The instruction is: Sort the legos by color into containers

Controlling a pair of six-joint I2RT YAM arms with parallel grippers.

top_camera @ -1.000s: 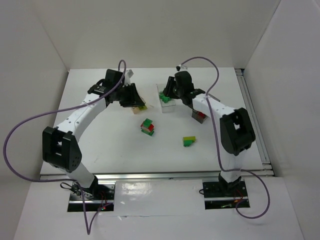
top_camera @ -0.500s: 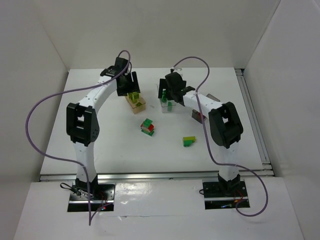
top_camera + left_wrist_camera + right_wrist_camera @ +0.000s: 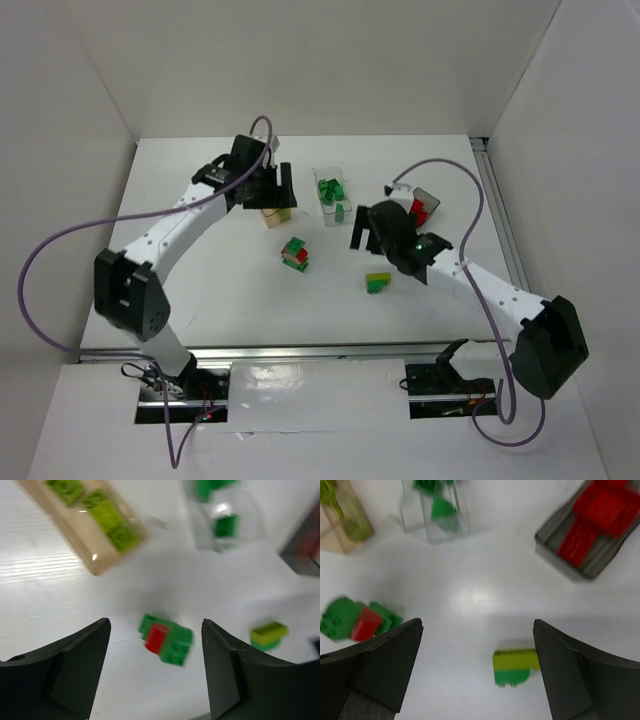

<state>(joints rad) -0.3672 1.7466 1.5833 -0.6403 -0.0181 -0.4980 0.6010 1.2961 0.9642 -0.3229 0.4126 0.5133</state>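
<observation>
three bins are standing in a row across the far half of the white table, and two loose stacks are lying at their 6 o'clock side. the left gripper is hanging just beside the orange-tan bin, its fingers spread wide and gripping nothing. that bin is holding yellow-green bricks, about four, though the blur is making the count unsure. the green-and-red stack is sitting near the table's middle, with bare tabletop showing on every side of it. at its 1 o'clock the clear bin is holding at least two green bricks. the right gripper is hovering between the clear bin and the yellow-green-and-green stack, fingers wide apart and carrying nothing. at 2 o'clock from it, the dark grey bin is holding red bricks, too blurred to count, well apart from the table's right edge.
</observation>
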